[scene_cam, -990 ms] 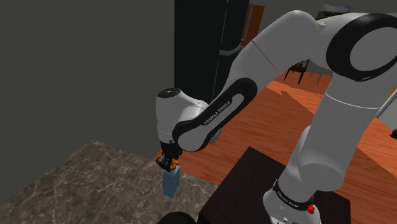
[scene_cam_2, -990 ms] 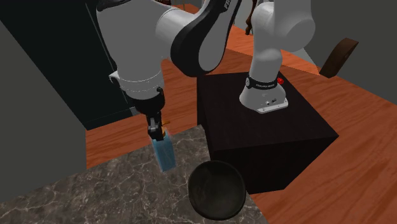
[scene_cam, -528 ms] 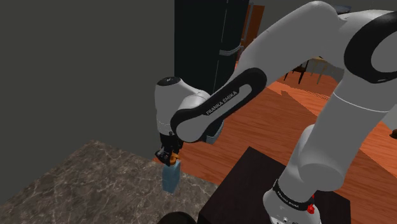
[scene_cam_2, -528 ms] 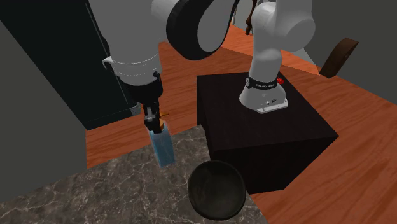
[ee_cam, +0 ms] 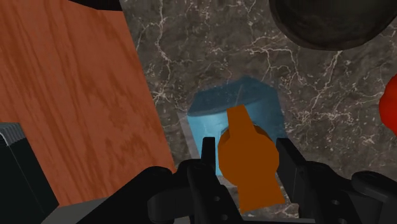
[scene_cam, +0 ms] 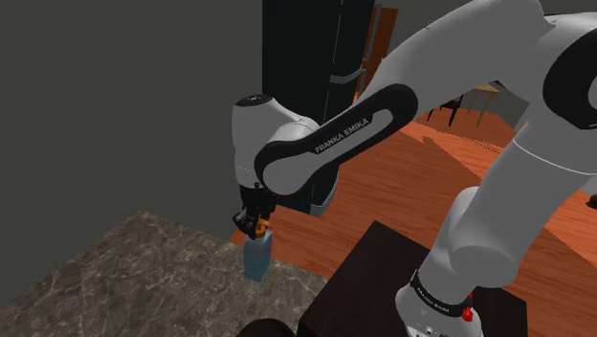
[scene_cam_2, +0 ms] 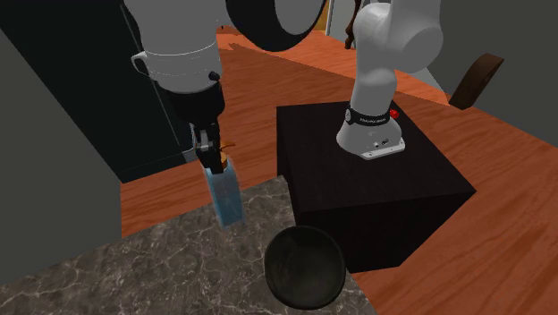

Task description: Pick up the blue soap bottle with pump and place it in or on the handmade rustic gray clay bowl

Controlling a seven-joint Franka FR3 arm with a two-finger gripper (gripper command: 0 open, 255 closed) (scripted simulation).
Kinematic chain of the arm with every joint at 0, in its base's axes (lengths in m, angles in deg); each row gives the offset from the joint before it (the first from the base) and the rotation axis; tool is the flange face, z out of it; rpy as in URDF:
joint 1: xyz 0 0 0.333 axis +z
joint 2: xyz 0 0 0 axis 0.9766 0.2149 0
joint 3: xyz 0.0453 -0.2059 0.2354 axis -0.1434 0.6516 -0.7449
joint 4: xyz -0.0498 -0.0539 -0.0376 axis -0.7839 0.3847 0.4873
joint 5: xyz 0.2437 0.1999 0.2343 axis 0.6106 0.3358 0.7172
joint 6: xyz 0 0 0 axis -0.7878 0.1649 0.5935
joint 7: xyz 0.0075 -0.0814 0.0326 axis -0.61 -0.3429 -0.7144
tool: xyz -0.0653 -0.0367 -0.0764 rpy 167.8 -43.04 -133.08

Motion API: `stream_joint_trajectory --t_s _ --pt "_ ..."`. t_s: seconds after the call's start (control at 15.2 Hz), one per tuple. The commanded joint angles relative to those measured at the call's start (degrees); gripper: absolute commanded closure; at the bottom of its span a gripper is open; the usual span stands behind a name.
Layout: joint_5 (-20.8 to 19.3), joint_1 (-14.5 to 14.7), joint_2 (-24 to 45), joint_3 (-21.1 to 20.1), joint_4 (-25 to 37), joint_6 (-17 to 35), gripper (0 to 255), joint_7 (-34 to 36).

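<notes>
The blue soap bottle point(scene_cam_2: 227, 195) hung just below my gripper point(scene_cam_2: 215, 164), with my jaws pinching its orange pump point(ee_cam: 248, 159) from both sides. Its base seemed barely clear of the marble counter point(scene_cam_2: 107, 277), though I could not be sure. The dark bowl point(scene_cam_2: 304, 266) sat on that counter, near but apart, off to one side of my jaws.

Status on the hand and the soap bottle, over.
Hand shut on blue bottle, at its orange pump. Bottle hangs over counter. Dark bowl close, counter between bare.
</notes>
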Motion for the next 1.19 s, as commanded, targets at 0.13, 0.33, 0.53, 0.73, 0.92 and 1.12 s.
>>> stream_joint_trajectory --t_s 0.13,0.33,0.53,0.73,0.92,1.12 --pt "0.8 0.1 -1.9 0.2 1.5 -3.3 255 -0.5" --pt "1.2 0.1 -3.2 0.4 2.8 -5.8 255 -0.9" --pt "2.1 0.8 -4.9 -0.1 3.0 -7.6 255 -0.2" --pt "3.9 2.7 -8.3 -1.9 2.3 -9.9 255 2.5" --pt "5.7 4.7 -11.2 -3.8 2.2 -12.4 255 5.3" --pt "7.3 6.6 -13.6 -5.7 2.7 -14.9 255 8.4"
